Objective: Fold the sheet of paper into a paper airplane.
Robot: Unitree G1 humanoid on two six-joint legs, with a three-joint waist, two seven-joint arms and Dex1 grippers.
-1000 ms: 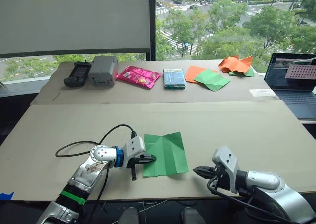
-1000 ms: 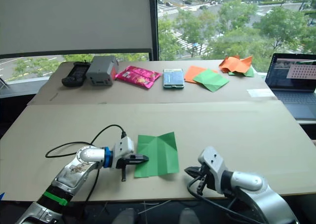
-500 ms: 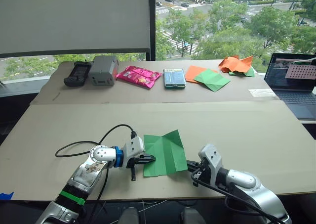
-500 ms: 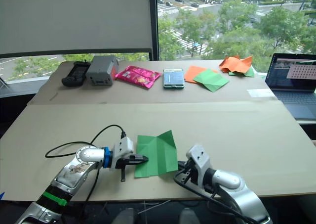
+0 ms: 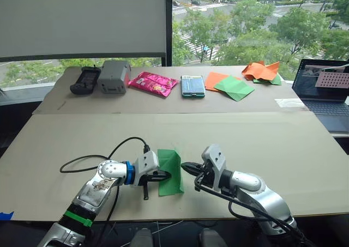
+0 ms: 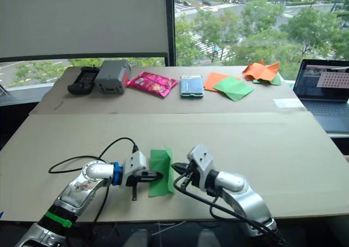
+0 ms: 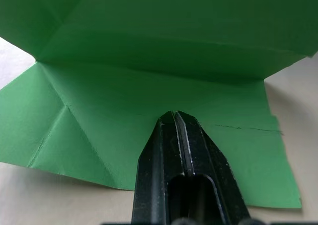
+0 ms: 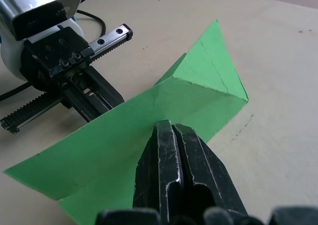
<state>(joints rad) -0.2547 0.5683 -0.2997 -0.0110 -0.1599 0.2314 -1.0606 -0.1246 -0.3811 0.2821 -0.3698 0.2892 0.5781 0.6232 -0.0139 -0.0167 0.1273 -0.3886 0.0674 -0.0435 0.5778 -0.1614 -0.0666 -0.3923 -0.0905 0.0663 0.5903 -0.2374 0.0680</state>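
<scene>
left gripper (image 5: 163, 175) pressing the thin creased bright green paper sheet (image 5: 170, 172) flat near the tabletop's front edge | right gripper (image 5: 186, 167), fingers together, is tipping the other half over | should probably land edge on edge before pressing the crease

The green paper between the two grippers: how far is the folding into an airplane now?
Early stage. Done: corner creases show in the sheet of paper. In hand: the left gripper pins one half to the table while the right gripper raises the other half along the middle fold. Left: flattening and wing folds.
</scene>
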